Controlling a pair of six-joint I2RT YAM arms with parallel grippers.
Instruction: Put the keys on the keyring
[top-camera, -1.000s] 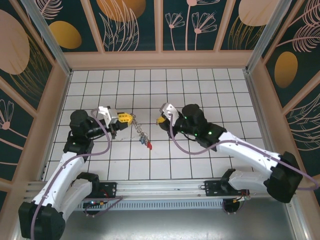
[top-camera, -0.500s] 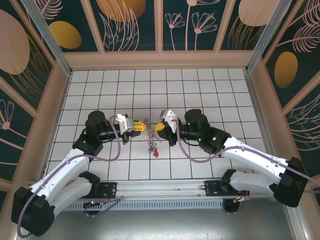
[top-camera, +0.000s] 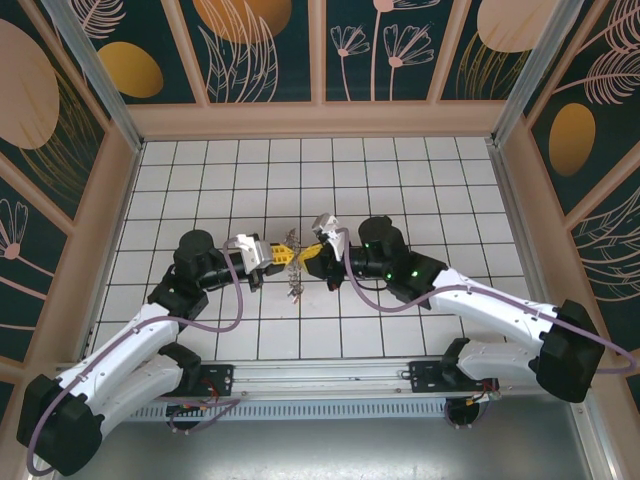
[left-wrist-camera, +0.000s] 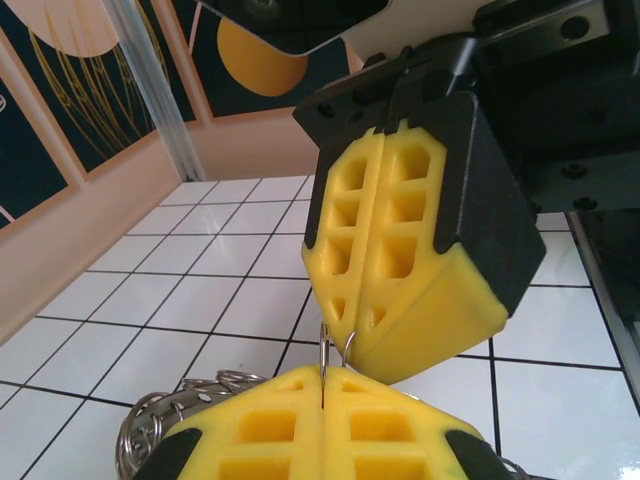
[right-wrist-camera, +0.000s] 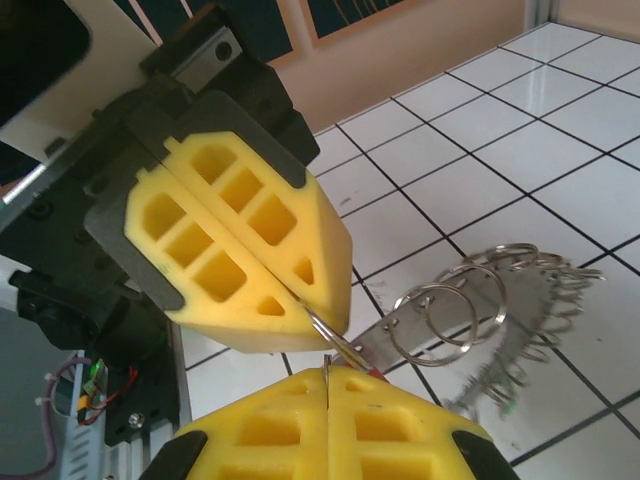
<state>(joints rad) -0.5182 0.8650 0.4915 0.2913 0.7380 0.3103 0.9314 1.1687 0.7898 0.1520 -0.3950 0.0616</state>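
Observation:
My left gripper (top-camera: 289, 253) and right gripper (top-camera: 306, 256) meet tip to tip above the middle of the floor. In the left wrist view, my left gripper (left-wrist-camera: 324, 378) is shut on a thin split ring standing edge-on. The right gripper (left-wrist-camera: 352, 336) faces it, shut on a thin wire loop. The right wrist view has my right gripper (right-wrist-camera: 328, 372) shut on a thin metal edge, with a red sliver (right-wrist-camera: 378, 374) beside the seam. The left gripper (right-wrist-camera: 311, 313) pinches a ring just above. The flat grey keyring (right-wrist-camera: 520, 296) hangs behind with large split rings on it. The keys (top-camera: 295, 291) dangle below as a small cluster.
White tiled floor (top-camera: 400, 190) with dark grout lines, enclosed by wooden-framed patterned walls (top-camera: 320, 110). The metal rail (top-camera: 320, 375) carrying both arm bases runs along the near edge. Purple cables loop beside each arm.
Both grippers have moved inward and now meet tip to tip. The left one carried the keyring and dangling keys to the right; the right one came left and closed on it.

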